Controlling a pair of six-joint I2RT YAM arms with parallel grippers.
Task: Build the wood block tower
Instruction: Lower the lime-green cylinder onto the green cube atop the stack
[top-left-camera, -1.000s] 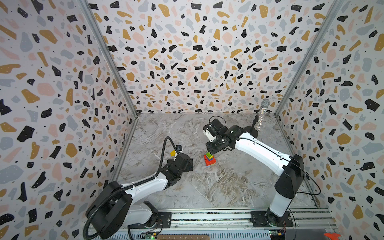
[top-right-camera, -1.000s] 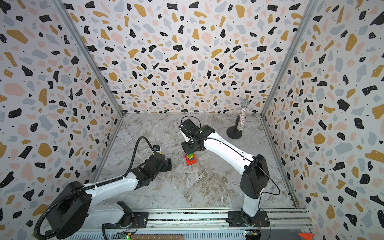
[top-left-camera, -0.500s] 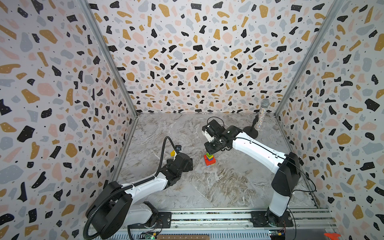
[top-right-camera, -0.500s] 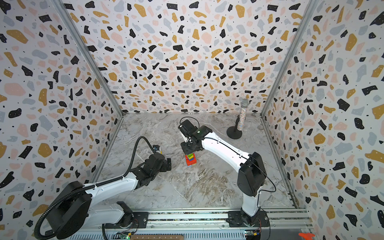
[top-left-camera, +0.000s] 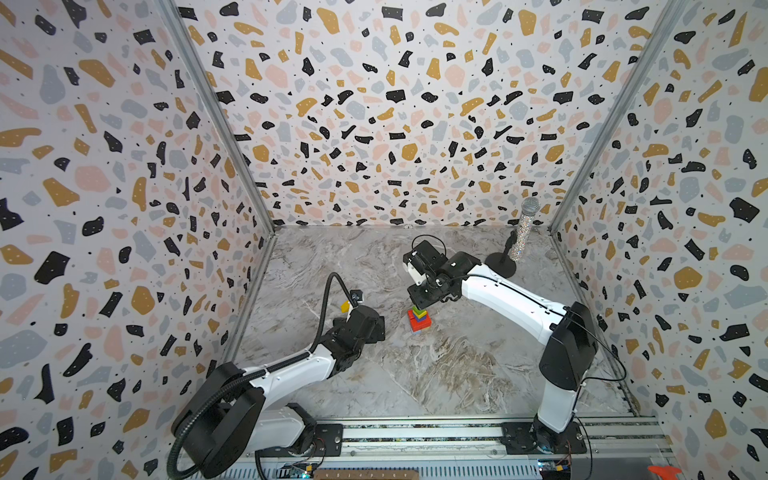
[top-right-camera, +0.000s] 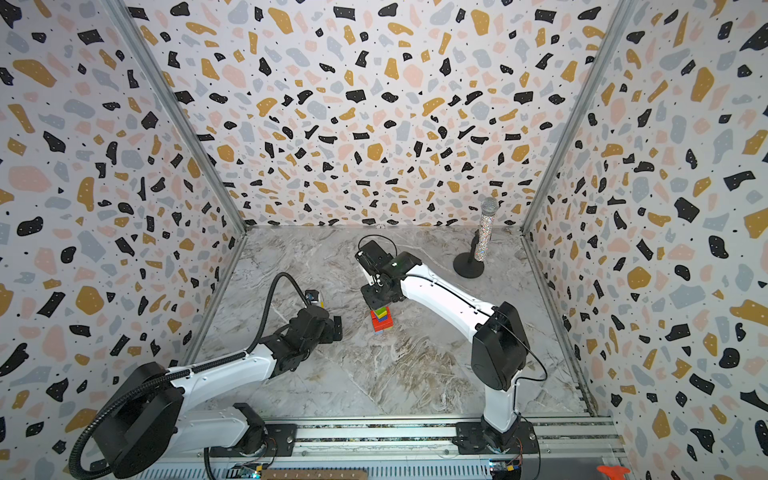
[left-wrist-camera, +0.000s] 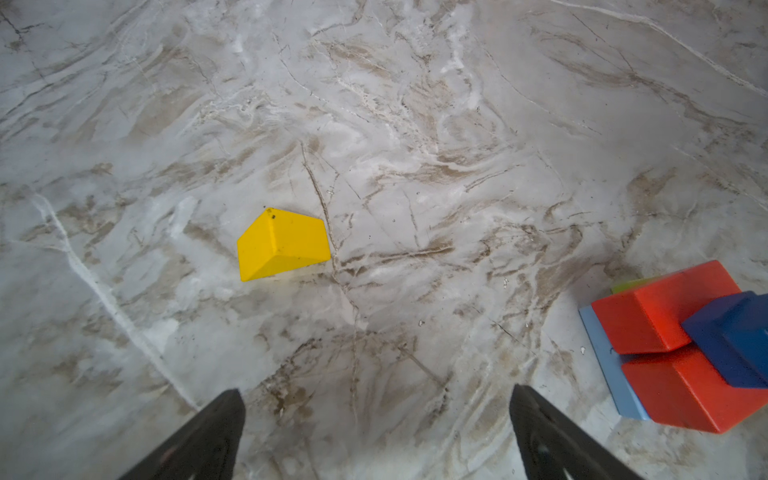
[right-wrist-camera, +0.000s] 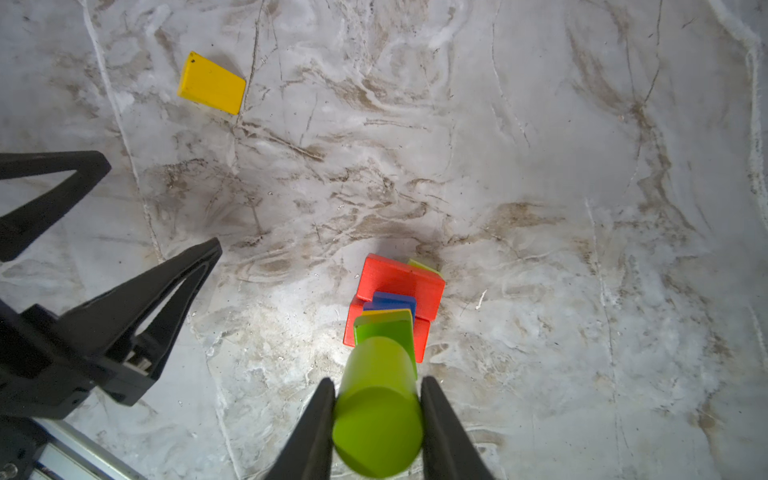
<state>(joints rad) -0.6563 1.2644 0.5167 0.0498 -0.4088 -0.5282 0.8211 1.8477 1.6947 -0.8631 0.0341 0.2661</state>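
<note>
Yellow block (left-wrist-camera: 282, 244) well apart from tower (left-wrist-camera: 665, 328) base.

From my end I count one tower (top-left-camera: 419, 319) on the counter (top-left-camera: 436, 374). In it are two red bricks (right-wrist-camera: 399, 278), one light blue slab (left-wrist-camera: 602, 357), one lime piece (right-wrist-camera: 424, 266), one thin yellow block (right-wrist-camera: 384, 313) and one green cube (right-wrist-camera: 386, 332). The blue part (right-wrist-camera: 392, 300) could be one block or two; I cannot tell. I also count one green cylinder (right-wrist-camera: 378, 419), one loose yellow block (left-wrist-camera: 282, 243) and one glittery microphone (top-left-camera: 524, 228). There are two grippers, the left gripper (left-wrist-camera: 376, 390) and the right gripper (right-wrist-camera: 378, 381).
</note>
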